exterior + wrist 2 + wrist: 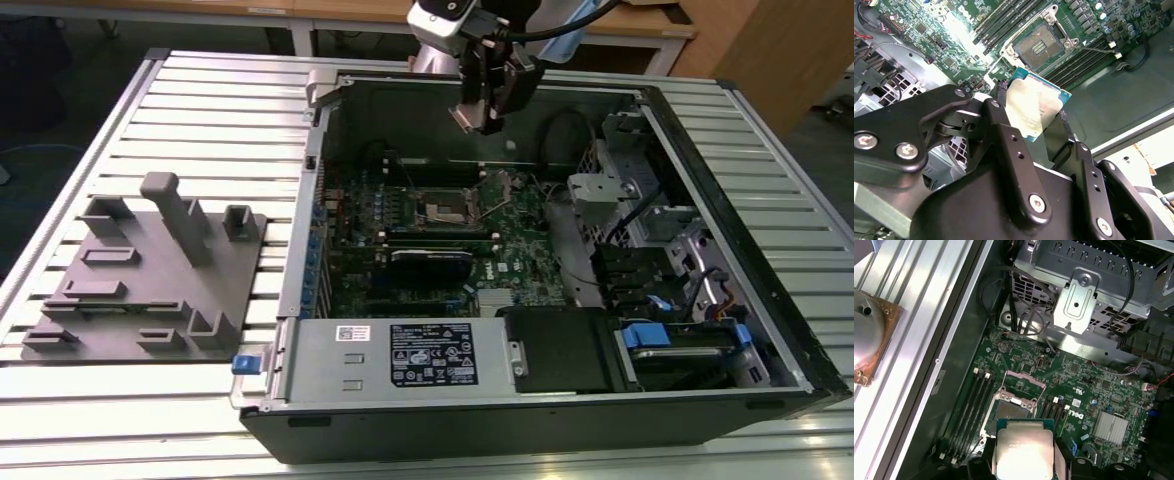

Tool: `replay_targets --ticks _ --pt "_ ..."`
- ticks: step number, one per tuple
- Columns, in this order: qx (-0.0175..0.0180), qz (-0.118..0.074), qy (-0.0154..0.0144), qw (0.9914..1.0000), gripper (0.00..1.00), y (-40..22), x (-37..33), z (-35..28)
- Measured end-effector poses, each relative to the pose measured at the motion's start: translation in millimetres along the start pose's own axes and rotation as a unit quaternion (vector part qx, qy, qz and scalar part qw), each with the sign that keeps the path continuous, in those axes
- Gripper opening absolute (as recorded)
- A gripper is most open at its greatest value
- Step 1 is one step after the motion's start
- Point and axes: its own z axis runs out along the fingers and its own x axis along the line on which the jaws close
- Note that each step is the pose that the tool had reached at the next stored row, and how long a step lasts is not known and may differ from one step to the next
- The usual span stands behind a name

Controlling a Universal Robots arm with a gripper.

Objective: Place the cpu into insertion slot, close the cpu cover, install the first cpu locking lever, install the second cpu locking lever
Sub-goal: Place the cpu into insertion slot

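Cpu (1040,100) is where we begin: the chip is pinched by two opposite edges between the black fingers (1004,130) of our gripper (1031,109), its pale metal face smeared and its green rim showing. In the first wrist view the cpu (1024,452) hangs above the motherboard (1089,390), apart from it, not yet seated.

Below it the insertion slot (1041,45) lies bare, a dark square of contacts inside a silvery frame, flanked by long black memory slots (1004,22). In the first wrist view the insertion slot (1010,412) has the cpu cover (1024,374) tilted up at its far edge, so the socket is open.

In the exterior view the gripper (483,122) hovers high over the far half of the open computer case (561,415), with the insertion slot (450,205) well below. The case lies on its side on a table (214,100) of ribbed aluminium slats. At its near edge we see the power supply (400,355) with a printed label, and a blue latch (244,363) beside that. A drive cage (1089,290) of perforated metal stands by the board.

On the exterior view's left, a grey fixture plate (147,280) with upright posts rests on the slats. A round metal block with a copper-coloured base (869,335) also sits on the table. Behind the table stand wooden desks (360,12) over a dark floor.
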Motion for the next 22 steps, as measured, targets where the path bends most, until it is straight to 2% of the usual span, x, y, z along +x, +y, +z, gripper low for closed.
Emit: replay_targets --ticks 12,22 --pt "-0.0001 0.002 -0.0002 1.00000 0.54 0.0 0.0 0.0" --pt "-0.0005 0.031 -0.0025 0.99950 0.54 0.0 0.0 0.3"
